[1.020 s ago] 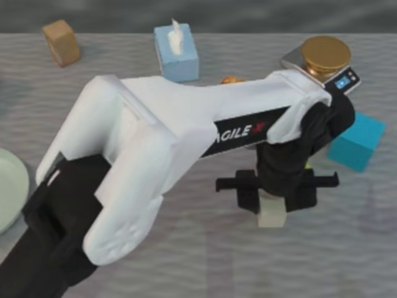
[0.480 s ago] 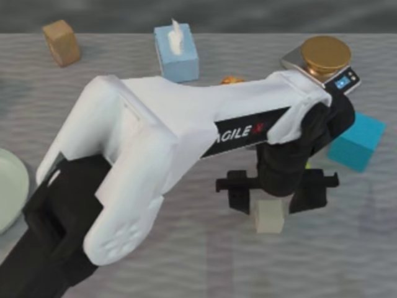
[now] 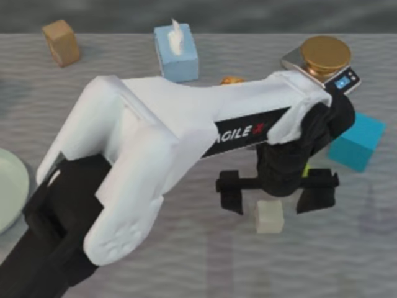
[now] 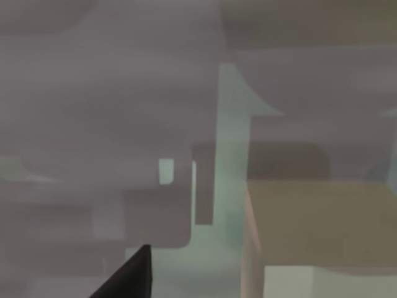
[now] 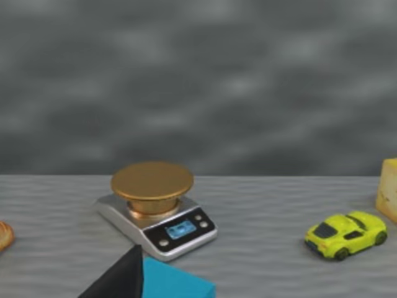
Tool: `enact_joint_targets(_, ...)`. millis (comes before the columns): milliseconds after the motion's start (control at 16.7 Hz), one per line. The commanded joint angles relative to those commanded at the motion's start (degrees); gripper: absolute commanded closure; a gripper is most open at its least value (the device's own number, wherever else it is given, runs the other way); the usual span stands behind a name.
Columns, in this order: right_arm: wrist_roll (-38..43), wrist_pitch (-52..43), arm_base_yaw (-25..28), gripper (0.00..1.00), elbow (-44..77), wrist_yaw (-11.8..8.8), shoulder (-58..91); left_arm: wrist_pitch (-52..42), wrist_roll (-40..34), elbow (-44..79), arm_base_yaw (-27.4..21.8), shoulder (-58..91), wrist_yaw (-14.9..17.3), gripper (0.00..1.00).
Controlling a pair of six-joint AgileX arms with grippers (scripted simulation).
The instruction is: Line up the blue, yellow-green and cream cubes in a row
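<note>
The small cream cube (image 3: 270,217) rests on the table, right of centre and toward the front. My left gripper (image 3: 274,192) hovers just above and behind it, open wide, its black fingers (image 3: 231,192) spread to either side and clear of the cube. The teal-blue cube (image 3: 356,141) sits to the right, and its corner shows in the right wrist view (image 5: 177,282). Only a thin sliver of the yellow-green cube (image 3: 306,167) peeks from under the left wrist. The left wrist view is hazy. My right arm is outside the top view, low near the blue cube.
A pale blue tissue box (image 3: 177,53) and a tan block (image 3: 61,42) stand at the back. A scale with a gold pan (image 3: 322,59) sits back right. A pale green plate (image 3: 9,186) lies at the left edge. A yellow toy car (image 5: 345,234) is near the scale.
The left gripper's fingers spread apart and let go of the cream cube, which now rests on the table. The arm itself barely shifted.
</note>
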Motion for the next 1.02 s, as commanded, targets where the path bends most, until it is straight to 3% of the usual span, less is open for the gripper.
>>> enact_joint_targets(180,0.0,0.0,0.0,0.00,0.0,0.0,0.0,-1.0,0.0,1.0,0.0,-0.1,0.0,0.00)
enact_joint_targets(600,0.0,0.0,0.0,0.00,0.0,0.0,0.0,-13.7,-0.3,11.2,0.9,-2.4,0.0,0.00)
enact_joint_targets(1020,0.2,-1.0,0.5,0.00,1.6,-0.1,1.6,-12.8,-0.1,9.7,1.5,-4.1,-0.1,0.00)
